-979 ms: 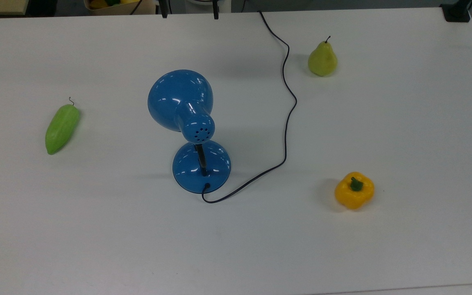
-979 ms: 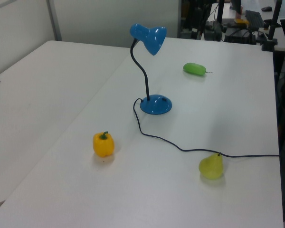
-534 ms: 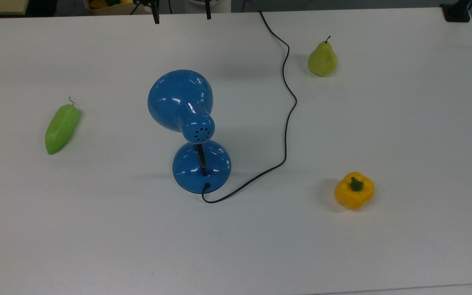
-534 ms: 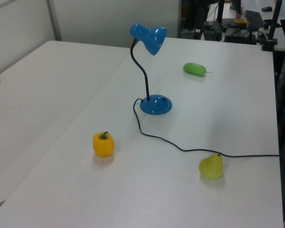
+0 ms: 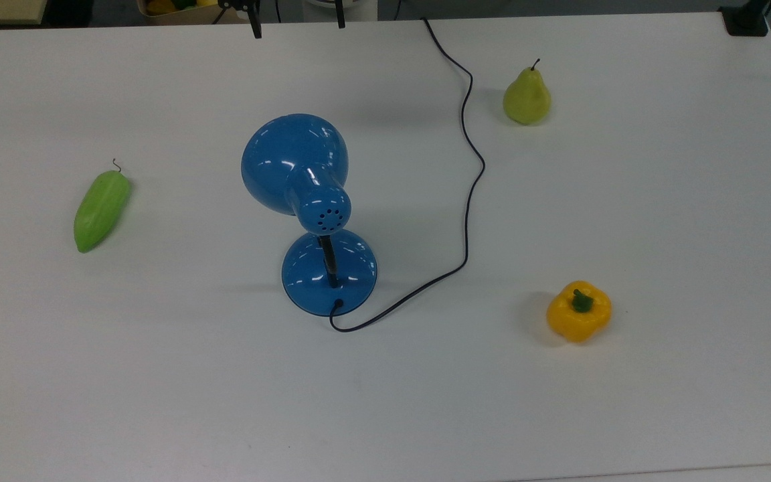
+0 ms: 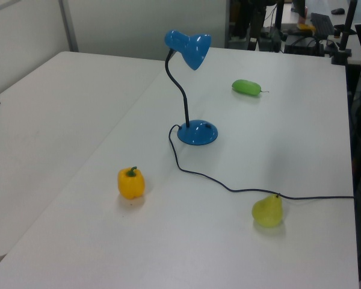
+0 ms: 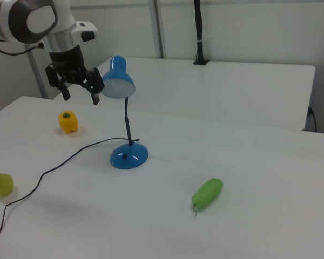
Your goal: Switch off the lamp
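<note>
The glossy blue lamp (image 5: 295,164) stands upright near the table's middle, with its round base (image 5: 329,271) under a thin black neck. It also appears in the left view (image 6: 189,48) and the right view (image 7: 119,81), where the shade's mouth looks pale. My gripper (image 7: 80,95) hangs in the air just to the right view's left of the shade, at about shade height. It is open and holds nothing. In the top view its two dark fingertips (image 5: 256,27) poke in at the top edge, beyond the lamp.
The lamp's black cord (image 5: 469,174) snakes from the base to the table's far edge. A green pear (image 5: 527,97), a yellow bell pepper (image 5: 579,311) and a long green vegetable (image 5: 101,209) lie around the lamp. A second white table (image 6: 54,120) adjoins.
In the top view the fingertips have shifted slightly toward the top view's left since one second ago. The lamp and the fruit have not moved.
</note>
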